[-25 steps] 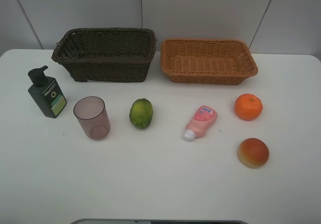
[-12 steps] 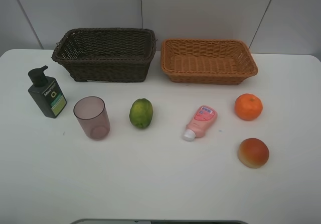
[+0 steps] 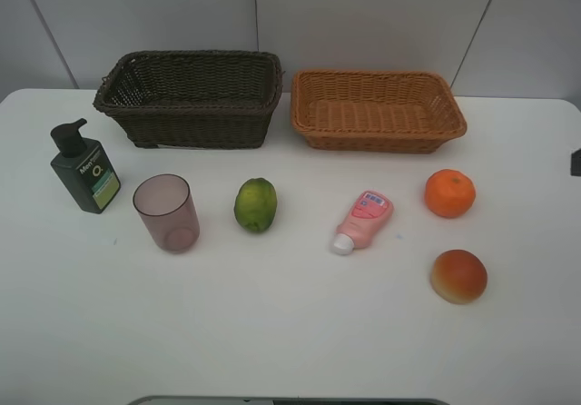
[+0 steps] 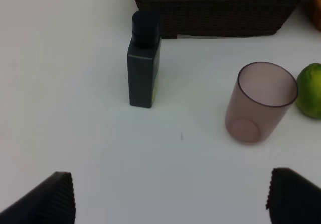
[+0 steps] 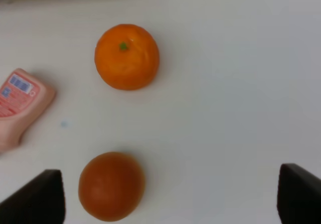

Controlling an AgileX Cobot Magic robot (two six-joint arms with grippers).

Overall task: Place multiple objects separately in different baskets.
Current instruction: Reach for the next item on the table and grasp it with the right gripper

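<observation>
Two baskets sit at the back of the white worktop [image 3: 290, 332]: the dark brown basket [image 3: 191, 125] on the left arm's side and the tan basket [image 3: 377, 139] just beside it on the right arm's. None of the six objects is in either.

Both tools are spread wide and hold nothing. The left tool [image 4: 173, 198] faces the dark basket, with the pump bottle [image 4: 144, 68] upright ahead of it. The mauve cup [image 4: 258, 103] stands nearer, off toward the lime [image 4: 311, 89]. The right tool [image 5: 170, 198] has the red-orange fruit [image 5: 111, 185] close by one finger, and the orange [image 5: 127, 57] lies farther on, toward the tan basket.

The pink tube [image 3: 361, 220] lies flat, its long axis roughly front to back and its white cap toward the near edge; I judge the right arm nearer.

The bottle's white lettering seems to begin "Me" above a large "O". The tube's blue print is too small to read.
</observation>
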